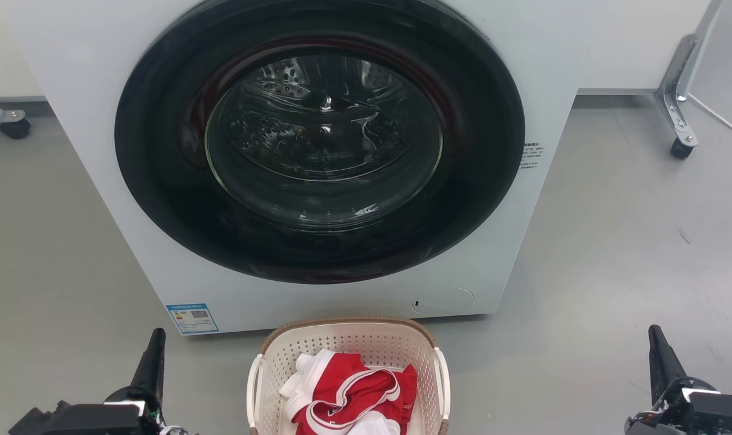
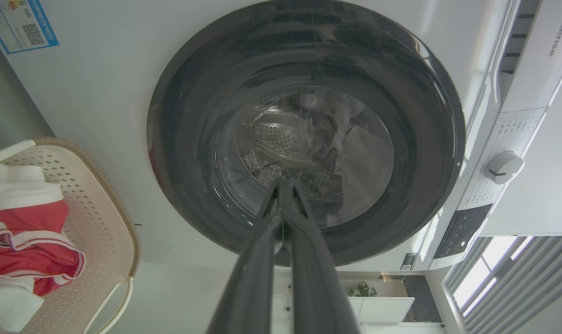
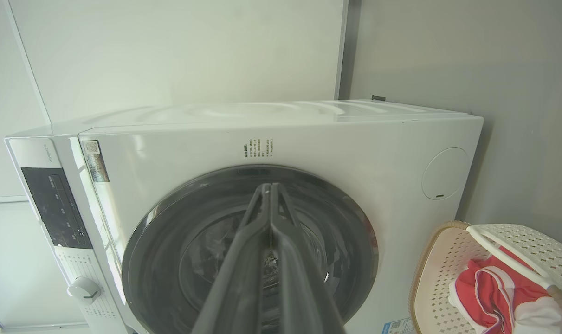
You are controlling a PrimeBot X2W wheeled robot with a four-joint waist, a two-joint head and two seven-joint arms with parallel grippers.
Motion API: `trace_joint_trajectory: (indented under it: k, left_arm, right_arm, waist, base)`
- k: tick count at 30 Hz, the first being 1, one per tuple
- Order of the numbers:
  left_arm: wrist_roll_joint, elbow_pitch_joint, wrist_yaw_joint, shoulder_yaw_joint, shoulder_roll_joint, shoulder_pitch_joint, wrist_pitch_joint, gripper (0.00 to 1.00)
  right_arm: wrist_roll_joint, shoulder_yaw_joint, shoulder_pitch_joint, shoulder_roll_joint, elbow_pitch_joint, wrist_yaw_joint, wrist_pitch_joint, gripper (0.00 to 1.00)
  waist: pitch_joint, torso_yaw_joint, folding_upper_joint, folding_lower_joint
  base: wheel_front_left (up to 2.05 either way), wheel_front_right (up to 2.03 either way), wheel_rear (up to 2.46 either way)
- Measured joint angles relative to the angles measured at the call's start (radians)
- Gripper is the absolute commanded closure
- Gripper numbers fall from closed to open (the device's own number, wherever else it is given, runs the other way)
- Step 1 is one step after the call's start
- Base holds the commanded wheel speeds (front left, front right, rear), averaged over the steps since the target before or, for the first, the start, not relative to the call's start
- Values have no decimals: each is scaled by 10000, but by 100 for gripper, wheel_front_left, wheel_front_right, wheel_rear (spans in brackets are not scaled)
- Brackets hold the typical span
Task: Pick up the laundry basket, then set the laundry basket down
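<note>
Cream-white perforated plastic forms the laundry basket [image 1: 366, 345], which stands on the grey floor [image 1: 613, 272] between the two claws and apart from both. At the lower left of the head view, the left claw [image 1: 158, 338] has its two dark fingers pressed together and is clenched on nothing. In its wrist view the tips meet, pointing at the dark round door [image 1: 320, 139] of the white washing machine [image 1: 559, 72]. Just ahead and to the right of this claw's tip, a blue label [image 1: 191, 318] sits on the machine's lower front corner. Further right of the left claw comes the basket. It has a brown woven-look rim [image 1: 347, 320], a white handle [image 1: 254, 386] on each side, and a bundle of red and white clothes [image 1: 353, 393] inside. Its far rim lies near the foot of the machine; whether they touch cannot be told. To the right of the basket, well apart from it, the right claw [image 1: 657, 338] is likewise closed and empty, its fingers pointing toward the machine.
</note>
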Motion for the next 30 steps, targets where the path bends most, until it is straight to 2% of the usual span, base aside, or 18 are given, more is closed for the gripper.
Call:
trace_joint_trajectory:
  k: [30]
  left_arm:
    - [0,2,0,-2,0,0,0,100]
  right_arm:
    - [2,0,0,0,-4,0,0,100]
  waist:
    - [1,1,0,0]
  base:
    - [0,0,0]
